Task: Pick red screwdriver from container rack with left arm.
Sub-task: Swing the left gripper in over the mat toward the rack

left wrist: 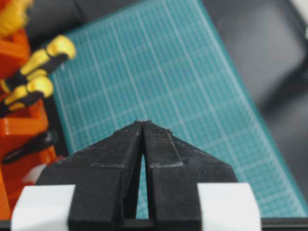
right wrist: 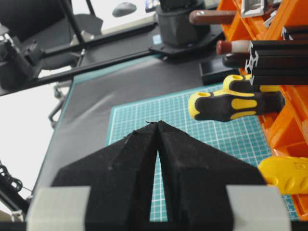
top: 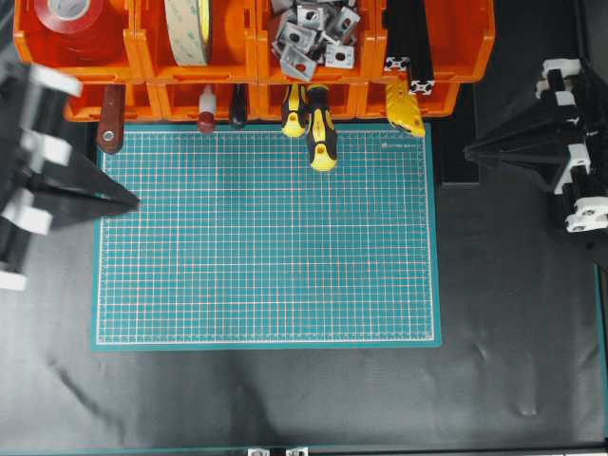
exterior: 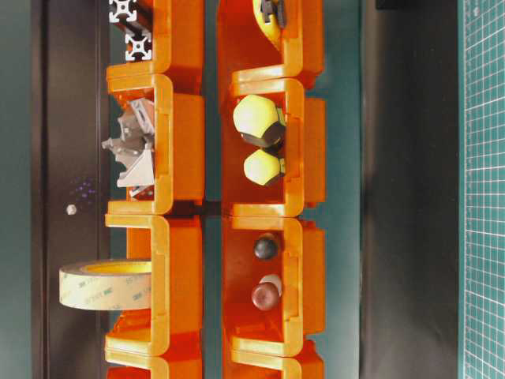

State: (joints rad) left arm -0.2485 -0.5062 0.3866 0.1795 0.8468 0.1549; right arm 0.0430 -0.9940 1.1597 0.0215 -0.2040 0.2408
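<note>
The red screwdriver [top: 206,110] lies in a lower bin of the orange container rack [top: 152,74], its red handle end and white band poking out toward the mat. Its rounded end [exterior: 266,295] shows in the table-level view, and the handle [right wrist: 230,46] shows in the right wrist view. My left gripper [top: 136,201] hovers at the mat's left edge, below and left of the screwdriver, shut and empty [left wrist: 143,121]. My right gripper [top: 467,152] hovers off the mat's right side, shut with nothing in it [right wrist: 158,122].
A dark-red flat handle [top: 110,123] and a black handle [top: 237,106] flank the red screwdriver. Two yellow-and-black screwdrivers [top: 320,133] stick out onto the green cutting mat [top: 266,247]. Upper bins hold tape rolls [top: 190,28], metal brackets [top: 313,33] and black extrusions [top: 408,47].
</note>
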